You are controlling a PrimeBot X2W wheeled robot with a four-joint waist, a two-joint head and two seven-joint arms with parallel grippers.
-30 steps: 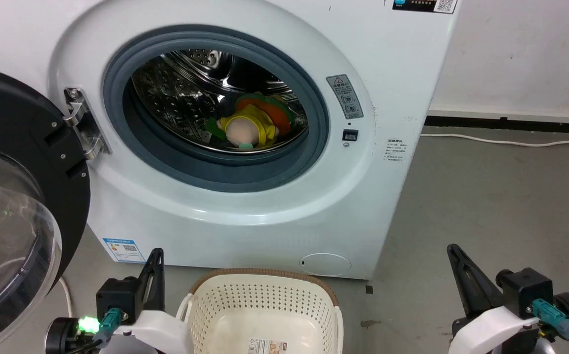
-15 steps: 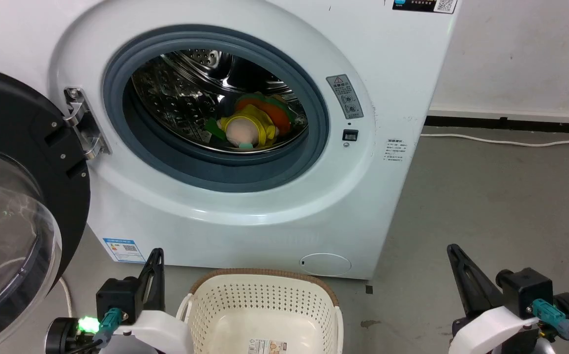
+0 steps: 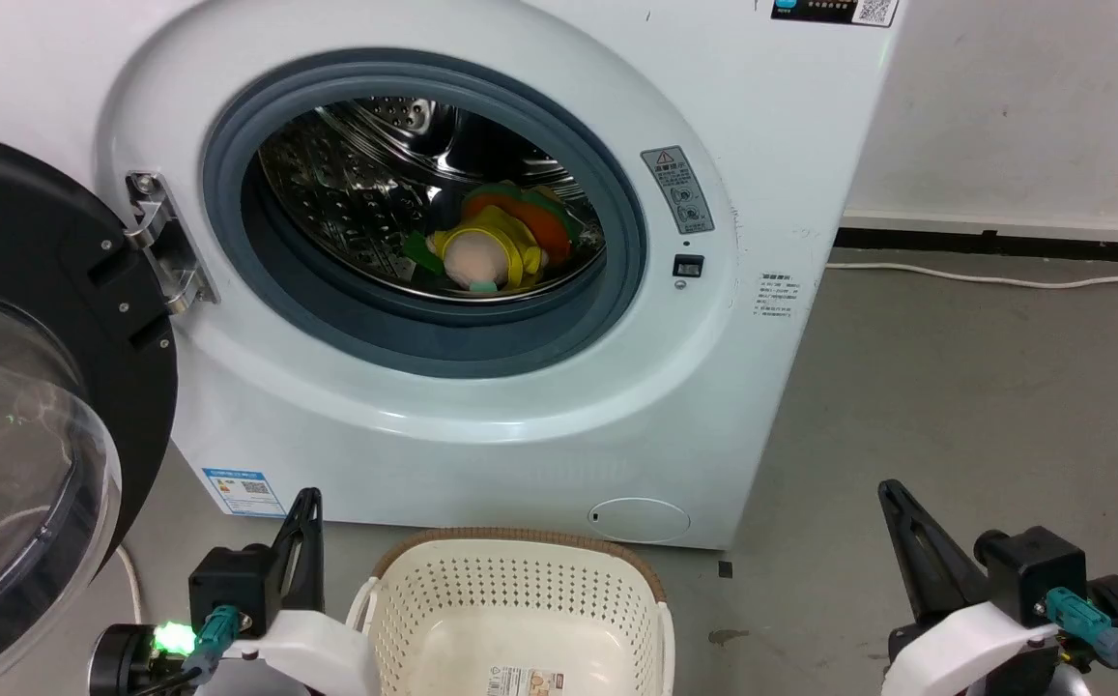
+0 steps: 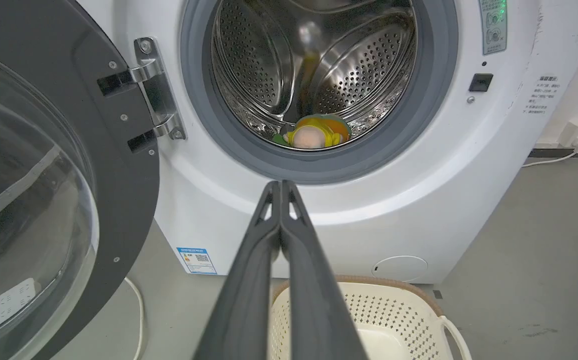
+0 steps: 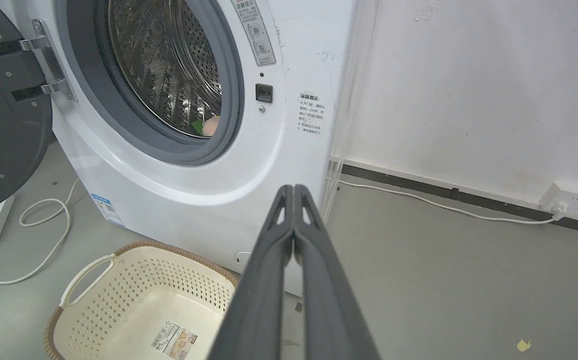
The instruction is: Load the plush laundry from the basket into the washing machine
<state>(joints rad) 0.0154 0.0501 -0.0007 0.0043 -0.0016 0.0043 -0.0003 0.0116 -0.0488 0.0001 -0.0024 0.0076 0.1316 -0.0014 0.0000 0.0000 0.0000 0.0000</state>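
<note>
Plush laundry (image 3: 491, 246) lay in washing machine (image 3: 481, 425) drum, frame centre; basket (image 3: 520, 580) bottom centre. Open door (image 3: 27, 387) stood at left edge. Left gripper (image 4: 280, 185) and right gripper (image 5: 293, 189) fingers pressed together. Right wrist view added wall socket (image 5: 563, 197), right edge.

Bright, even indoor light, specular glints across the steel drum (image 4: 368, 65) inside the washing machine (image 3: 481, 454), pale reflections on the bubble window (image 3: 8, 454) left of it, faint shadow beneath it, wrist views bowed at edges, drum's depths perhaps slightly soft.
</note>
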